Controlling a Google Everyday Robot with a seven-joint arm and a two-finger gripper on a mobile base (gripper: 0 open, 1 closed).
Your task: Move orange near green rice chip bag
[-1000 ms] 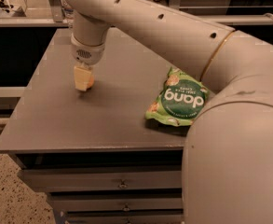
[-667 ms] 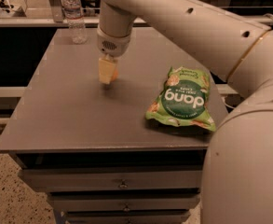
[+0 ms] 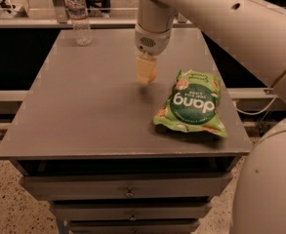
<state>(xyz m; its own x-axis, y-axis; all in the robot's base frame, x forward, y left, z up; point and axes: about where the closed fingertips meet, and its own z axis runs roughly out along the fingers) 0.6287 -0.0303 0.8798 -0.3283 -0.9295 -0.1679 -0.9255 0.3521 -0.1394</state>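
The green rice chip bag (image 3: 194, 102) lies flat on the right part of the grey table top (image 3: 84, 111), with a dark green circle and white "dang" lettering. My gripper (image 3: 145, 74) hangs from the white arm above the table's middle, just left of the bag's upper end. Its pale fingers (image 3: 142, 70) are shut on the orange (image 3: 153, 75), of which only a small orange edge shows on the right side of the fingers. The orange is held a little above the table top, about a hand's width from the bag.
A clear plastic water bottle (image 3: 79, 16) stands at the table's back left corner. The table is a drawer cabinet with drawer fronts (image 3: 128, 185) below. My white arm (image 3: 230, 18) crosses the upper right.
My gripper with the orange has moved to the right across the table, from the left part to close beside the green bag. The bag has not moved.
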